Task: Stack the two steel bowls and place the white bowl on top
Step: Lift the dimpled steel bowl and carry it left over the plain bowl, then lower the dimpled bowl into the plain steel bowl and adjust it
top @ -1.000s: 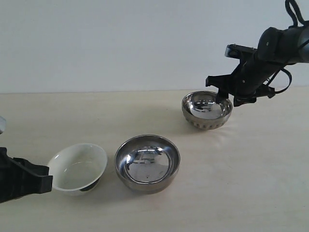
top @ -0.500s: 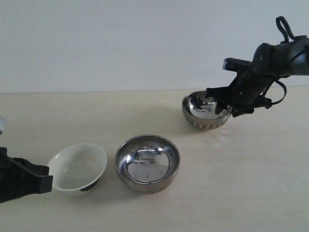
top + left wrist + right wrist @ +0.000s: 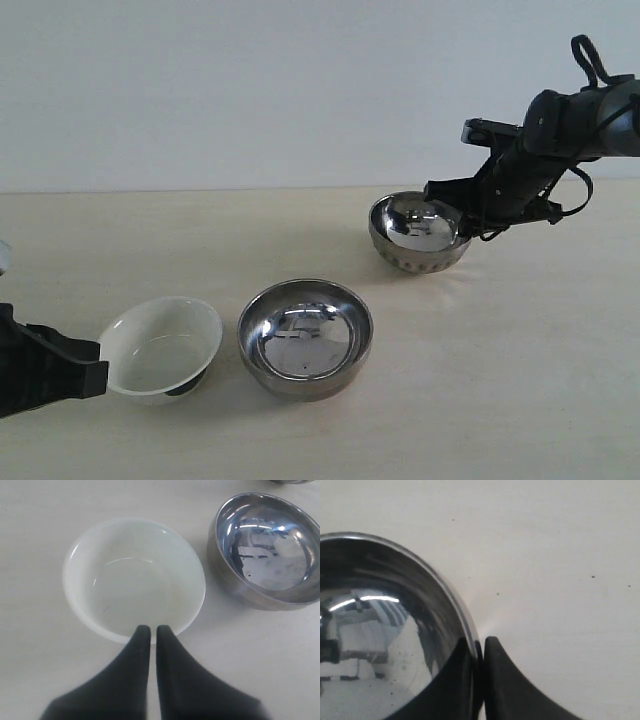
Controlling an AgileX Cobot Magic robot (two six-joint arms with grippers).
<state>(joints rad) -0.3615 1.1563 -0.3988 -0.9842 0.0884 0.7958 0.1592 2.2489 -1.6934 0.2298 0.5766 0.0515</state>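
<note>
Pinching patterned bowl [image 3: 416,256] rim: end effector [image 3: 479,652]

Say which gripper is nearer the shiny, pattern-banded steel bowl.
Right: right gripper clamps the patterned steel bowl at its rim; left gripper holds the distant glossy white bowl.

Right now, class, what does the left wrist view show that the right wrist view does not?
Only the left wrist view shows the left gripper shut on the rim of the white bowl, with the plain steel bowl beside it, not touching. Only the right wrist view shows the right gripper shut on the rim of the patterned steel bowl. Both show the pale table and a pair of dark fingers pinching a bowl's edge.
</note>
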